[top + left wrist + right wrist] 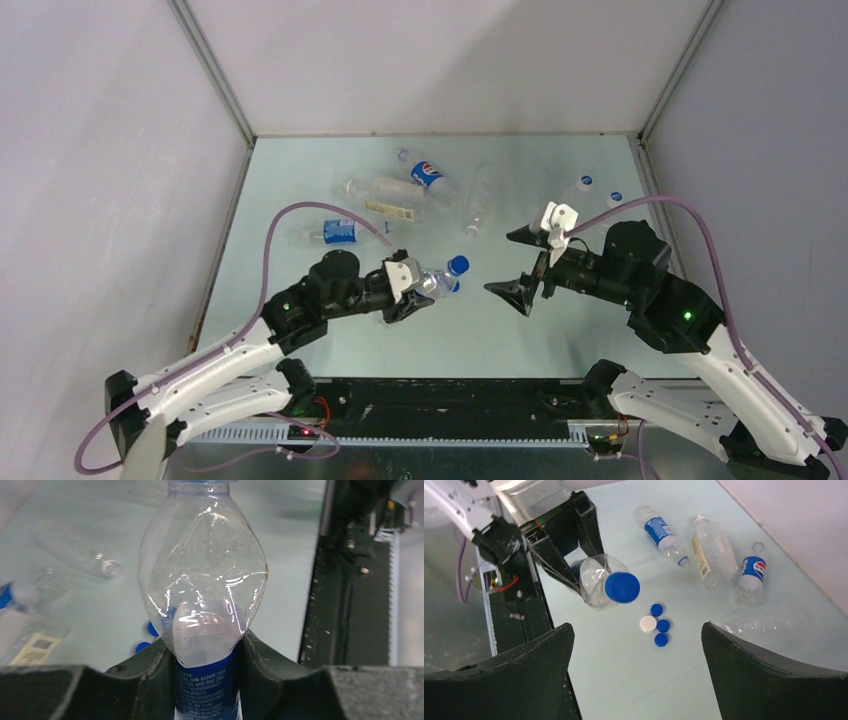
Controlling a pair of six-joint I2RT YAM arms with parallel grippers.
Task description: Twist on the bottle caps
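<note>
The left gripper (413, 292) is clamped on a clear bottle (436, 281) at its blue label. A blue cap (458, 265) sits on the bottle's neck, pointing toward 2 o'clock in the top view. At 3 o'clock from that cap, the right gripper (500, 262) has its fingers wide apart and holds nothing. Four loose caps (663, 625), three blue and one white, lie on the table (470, 340) just beside the held bottle. More bottles (428, 174) lie toward 12 o'clock.

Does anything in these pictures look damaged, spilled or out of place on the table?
The bottle in the left gripper has a dented, creased wall just above the grip. Most of the other bottles lie on their sides, scattered over the table; two stand upright. No spill is visible.
</note>
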